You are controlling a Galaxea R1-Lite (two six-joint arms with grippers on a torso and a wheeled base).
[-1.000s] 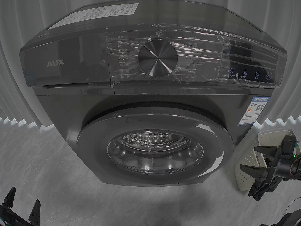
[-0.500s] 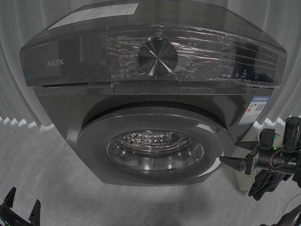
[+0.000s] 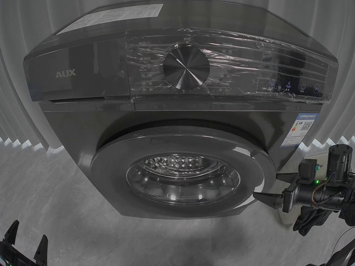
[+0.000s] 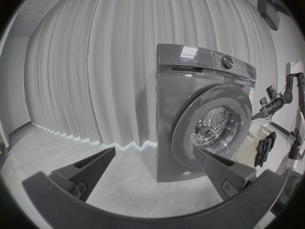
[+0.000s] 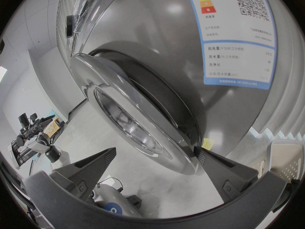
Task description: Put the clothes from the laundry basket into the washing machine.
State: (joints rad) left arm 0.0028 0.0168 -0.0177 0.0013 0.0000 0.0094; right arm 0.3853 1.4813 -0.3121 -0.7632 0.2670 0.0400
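Head view: right claw [image 3: 266, 184] spread beside washing machine door [image 3: 183, 174]

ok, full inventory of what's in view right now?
washing machine: 1, dark grey, centre, in front of the curtain
door: 1, grey ring with glass window, on the machine's front, shut
dial: 1, metallic, middle of the control panel
plastic film: 1, clear, over the control panel
label: 1, white with blue border, machine front, upper right of the door
laundry basket: 1, white, on the floor to the right of the machine
clothes: dark, draped over the basket rim; count unclear
curtain: white, behind the machine
floor: light grey
left gripper: 1, black, low at left, open
right gripper: 1, black, at the door's right edge, open
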